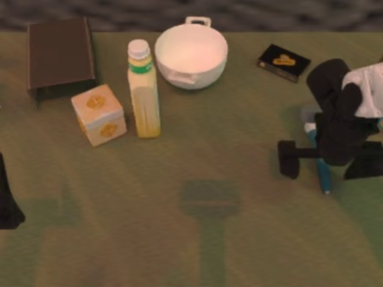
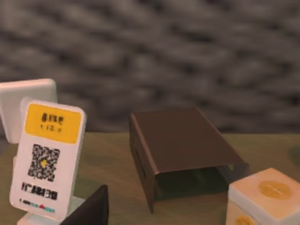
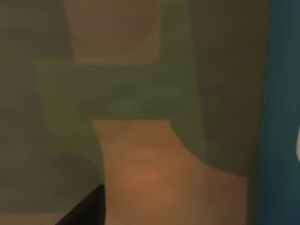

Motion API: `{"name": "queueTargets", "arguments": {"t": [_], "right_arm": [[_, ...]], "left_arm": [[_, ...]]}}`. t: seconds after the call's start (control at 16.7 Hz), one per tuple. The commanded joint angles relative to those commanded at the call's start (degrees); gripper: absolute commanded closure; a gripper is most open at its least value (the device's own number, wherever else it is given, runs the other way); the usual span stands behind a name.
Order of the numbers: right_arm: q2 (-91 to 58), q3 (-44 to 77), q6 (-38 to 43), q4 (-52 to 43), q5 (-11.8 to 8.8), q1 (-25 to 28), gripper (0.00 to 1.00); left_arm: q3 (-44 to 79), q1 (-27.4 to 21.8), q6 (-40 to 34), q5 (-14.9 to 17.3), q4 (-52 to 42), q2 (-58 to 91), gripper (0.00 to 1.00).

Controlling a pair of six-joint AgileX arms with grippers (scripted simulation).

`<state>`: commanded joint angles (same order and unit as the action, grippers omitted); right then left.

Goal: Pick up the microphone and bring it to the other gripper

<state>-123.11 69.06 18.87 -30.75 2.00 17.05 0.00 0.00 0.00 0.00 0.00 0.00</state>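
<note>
The microphone lies on the table at the right side, its teal handle [image 1: 325, 177] pointing toward the front edge and its white head [image 1: 309, 127] mostly hidden under the arm. My right gripper [image 1: 326, 162] hangs over it, open, one black finger on each side of the handle. In the right wrist view the teal handle [image 3: 281, 112] runs along one edge and a single fingertip [image 3: 89, 208] shows, apart from it. The other gripper, my left one [image 1: 7, 200], is parked at the table's left edge; one of its fingers [image 2: 91, 208] shows in the left wrist view.
Along the back stand a brown open-sided box [image 1: 60, 54], a cream cube with orange marks [image 1: 99, 113], a yellow bottle with a white cap [image 1: 143, 89], a white bowl [image 1: 191, 57] and a small black box [image 1: 283, 62]. A QR-code sign [image 2: 47, 159] stands near the left gripper.
</note>
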Motion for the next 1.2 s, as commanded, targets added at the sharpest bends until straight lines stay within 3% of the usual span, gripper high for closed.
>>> {"name": "queueTargets", "arguments": {"t": [0.18, 0.96, 1.2], "right_arm": [[0.0, 0.0, 0.0, 0.0, 0.0, 0.0, 0.0], [0.0, 0.0, 0.0, 0.0, 0.0, 0.0, 0.98], [0.0, 0.0, 0.0, 0.0, 0.0, 0.0, 1.0]], "left_arm": [[0.0, 0.0, 0.0, 0.0, 0.0, 0.0, 0.0], [0.0, 0.0, 0.0, 0.0, 0.0, 0.0, 0.0], [0.0, 0.0, 0.0, 0.0, 0.0, 0.0, 0.0]]}}
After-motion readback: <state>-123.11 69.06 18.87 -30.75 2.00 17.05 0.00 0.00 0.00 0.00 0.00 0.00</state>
